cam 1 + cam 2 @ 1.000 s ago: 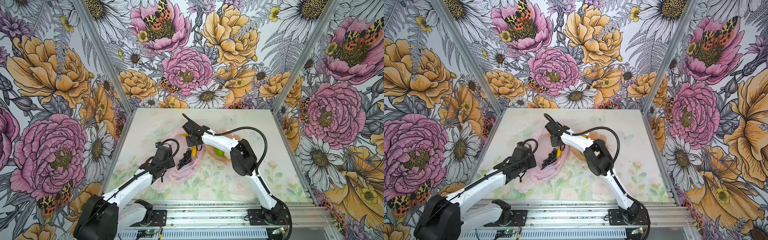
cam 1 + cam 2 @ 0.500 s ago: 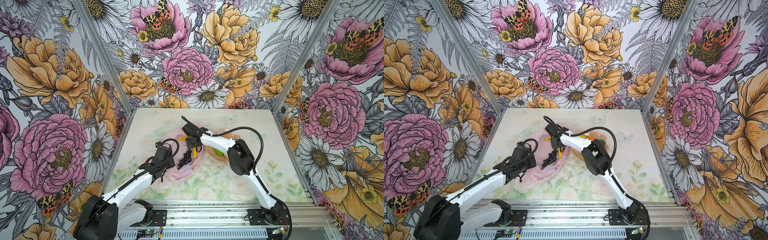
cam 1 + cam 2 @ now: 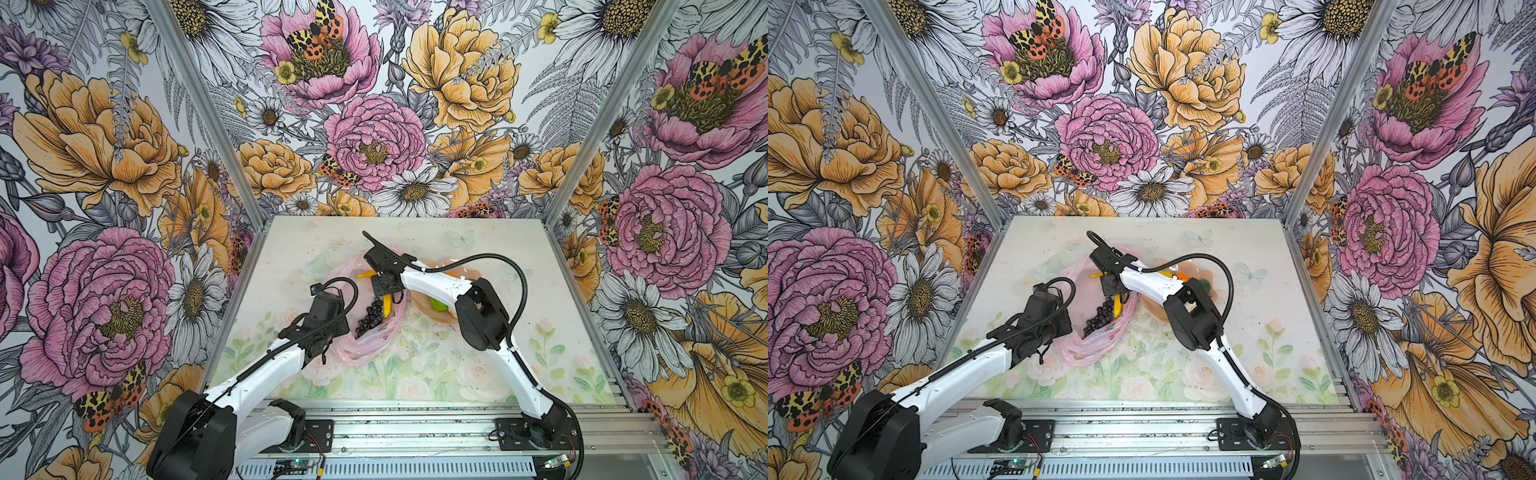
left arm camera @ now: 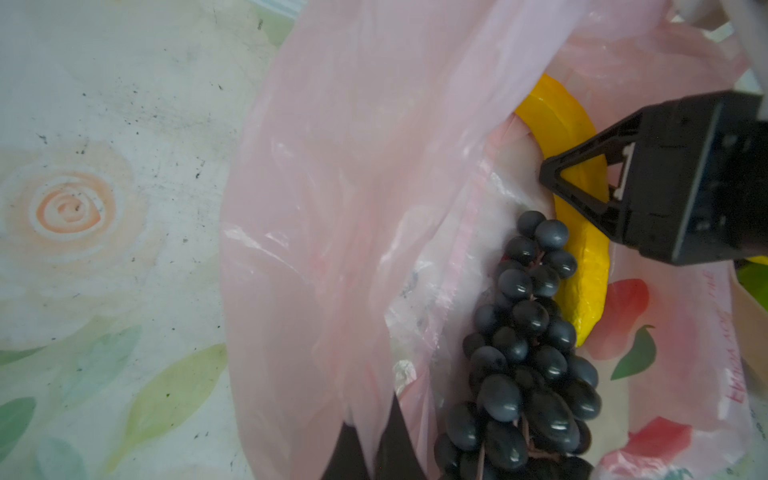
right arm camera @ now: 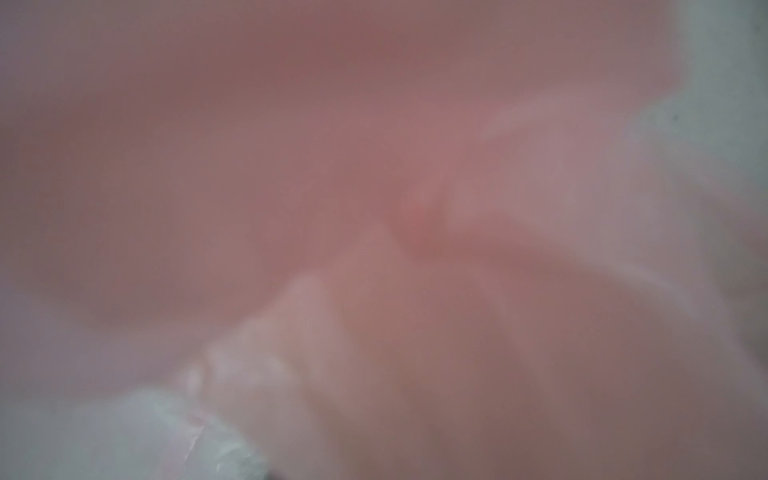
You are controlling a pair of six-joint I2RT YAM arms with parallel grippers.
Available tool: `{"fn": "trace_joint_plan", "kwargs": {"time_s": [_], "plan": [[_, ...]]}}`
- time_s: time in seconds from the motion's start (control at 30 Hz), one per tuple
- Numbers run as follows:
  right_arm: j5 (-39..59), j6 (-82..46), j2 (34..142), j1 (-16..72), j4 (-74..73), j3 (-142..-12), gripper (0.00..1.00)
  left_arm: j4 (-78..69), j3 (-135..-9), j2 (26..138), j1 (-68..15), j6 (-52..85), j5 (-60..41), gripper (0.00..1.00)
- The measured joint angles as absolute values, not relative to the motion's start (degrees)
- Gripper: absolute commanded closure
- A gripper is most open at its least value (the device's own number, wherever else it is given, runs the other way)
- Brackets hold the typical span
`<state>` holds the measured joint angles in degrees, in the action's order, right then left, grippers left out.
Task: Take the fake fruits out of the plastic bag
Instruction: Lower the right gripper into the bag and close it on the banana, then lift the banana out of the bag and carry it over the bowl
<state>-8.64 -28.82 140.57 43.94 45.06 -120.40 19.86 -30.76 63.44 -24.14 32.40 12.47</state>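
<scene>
The pink plastic bag [image 3: 365,345] [image 3: 1092,353] lies crumpled at mid-table with its mouth held open. My left gripper [image 4: 370,411] is shut on the bag's edge, with pink film pinched between its fingers. Inside lie two of the fake fruits, a dark grape bunch [image 3: 370,318] [image 4: 528,353] and a yellow banana [image 3: 387,305] [image 4: 582,266]. My right gripper [image 3: 384,291] reaches into the bag and straddles the banana. One of its black fingers [image 4: 549,176] lies against the banana's side, and I cannot make out whether it grips. The right wrist view shows only blurred pink film.
A peach petal-edged bowl [image 3: 428,318] stands right of the bag under the right arm. It holds a green fruit [image 3: 438,305] and an orange one [image 3: 453,274]. The flowered walls close in the table [image 3: 478,374] on three sides.
My right gripper has sunk a little deeper into the bag, down onto the banana. The left gripper and the bag edge it holds have stayed put.
</scene>
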Motion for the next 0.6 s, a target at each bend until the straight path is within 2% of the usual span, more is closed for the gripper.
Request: {"fn": "trace_joint_plan", "kwargs": {"time_s": [0.33,0.6], "plan": [[-8.2,-27.0,134.6,44.6,45.4,-118.3,0.84,19.6,-30.8,63.4,-22.8,32.4,12.4,0.99],[-6.0,-25.6,128.1,46.3,45.5,-112.9,0.84,19.2,-30.7,61.1,-18.1,31.0,12.5,0.99]]}}
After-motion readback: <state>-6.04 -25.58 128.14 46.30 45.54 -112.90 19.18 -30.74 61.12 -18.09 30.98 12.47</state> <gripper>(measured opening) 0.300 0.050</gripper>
